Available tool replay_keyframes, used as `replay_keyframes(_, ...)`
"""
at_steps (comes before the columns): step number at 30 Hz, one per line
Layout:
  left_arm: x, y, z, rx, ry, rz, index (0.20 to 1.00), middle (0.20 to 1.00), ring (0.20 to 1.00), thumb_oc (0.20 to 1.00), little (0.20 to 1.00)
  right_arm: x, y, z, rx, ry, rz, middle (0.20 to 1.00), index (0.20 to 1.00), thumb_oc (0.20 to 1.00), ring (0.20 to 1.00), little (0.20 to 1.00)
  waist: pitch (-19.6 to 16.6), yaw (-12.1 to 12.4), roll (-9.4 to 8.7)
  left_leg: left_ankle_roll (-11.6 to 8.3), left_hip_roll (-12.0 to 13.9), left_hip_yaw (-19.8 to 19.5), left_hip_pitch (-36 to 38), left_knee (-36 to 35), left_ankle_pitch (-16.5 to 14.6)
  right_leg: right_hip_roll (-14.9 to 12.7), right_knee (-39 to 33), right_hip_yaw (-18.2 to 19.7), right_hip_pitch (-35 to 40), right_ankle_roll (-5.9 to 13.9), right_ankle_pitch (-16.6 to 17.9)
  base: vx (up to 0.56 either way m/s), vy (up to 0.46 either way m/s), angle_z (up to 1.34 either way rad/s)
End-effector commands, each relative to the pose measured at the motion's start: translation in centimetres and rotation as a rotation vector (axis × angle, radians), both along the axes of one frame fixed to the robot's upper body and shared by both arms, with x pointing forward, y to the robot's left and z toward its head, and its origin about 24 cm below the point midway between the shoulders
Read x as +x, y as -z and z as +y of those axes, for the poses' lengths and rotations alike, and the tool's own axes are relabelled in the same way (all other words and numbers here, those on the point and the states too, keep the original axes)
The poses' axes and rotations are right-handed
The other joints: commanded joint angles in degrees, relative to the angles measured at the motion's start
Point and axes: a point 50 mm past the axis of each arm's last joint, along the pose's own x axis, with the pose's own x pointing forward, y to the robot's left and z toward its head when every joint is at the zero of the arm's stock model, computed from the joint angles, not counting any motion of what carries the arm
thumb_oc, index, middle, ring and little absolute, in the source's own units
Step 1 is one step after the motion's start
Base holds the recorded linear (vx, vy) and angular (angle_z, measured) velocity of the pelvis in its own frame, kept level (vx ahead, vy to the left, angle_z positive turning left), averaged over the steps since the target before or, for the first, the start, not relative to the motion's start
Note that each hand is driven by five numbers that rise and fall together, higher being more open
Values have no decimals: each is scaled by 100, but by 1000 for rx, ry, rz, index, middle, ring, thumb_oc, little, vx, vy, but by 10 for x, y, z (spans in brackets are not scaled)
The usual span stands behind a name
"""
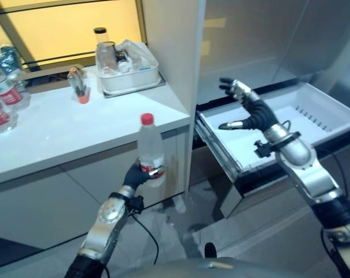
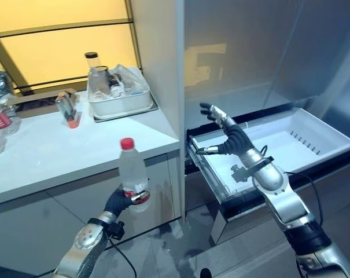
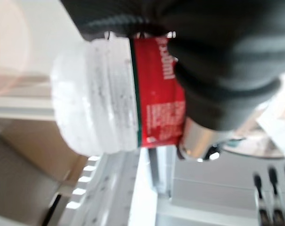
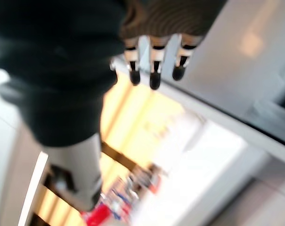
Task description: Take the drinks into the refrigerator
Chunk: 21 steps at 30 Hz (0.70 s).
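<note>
My left hand (image 1: 135,175) is shut on a clear water bottle (image 1: 150,148) with a red cap and red label, held upright in front of the white counter's edge. The left wrist view looks at the bottle's ribbed base and label (image 3: 109,96) from very close. My right hand (image 1: 244,107) hangs open above the pulled-out white refrigerator drawer (image 1: 313,133), fingers spread and holding nothing. More bottles with red labels (image 1: 2,92) stand at the far left of the counter.
The white counter (image 1: 65,133) carries a white tray (image 1: 130,78) with a jar and bags, and a small glass (image 1: 78,84). A tall white fridge wall (image 1: 175,58) stands between counter and drawer. Grey floor lies below.
</note>
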Motion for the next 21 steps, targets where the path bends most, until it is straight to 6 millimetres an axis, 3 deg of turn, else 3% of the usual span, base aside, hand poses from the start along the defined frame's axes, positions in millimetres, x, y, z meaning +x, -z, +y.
replay_keyframes(1,29,-48,-13,10,76,-276,200,200,200,200,200,13,-21,14,63,-41,-52,1000,1000,1000,1000,1000,-197,155,-139,409,-272,-207,-335,76,-104,17,827,-128,198,128,-955,0,-8,12)
replay_keyframes(9,40,-46,-25,76,70,-305,200,200,200,200,200,38,-4,46,75,-40,45,1000,1000,1000,1000,1000,-205,321,-125,392,-271,-378,-433,65,-48,-21,835,-272,204,114,-974,7,-10,9)
replay_keyframes(21,61,-66,-30,121,4,-415,200,200,200,200,200,38,-12,70,188,-116,74,1000,1000,1000,1000,1000,-242,373,-126,399,-303,-576,-493,58,-30,-92,938,-462,219,110,-1046,11,-3,11)
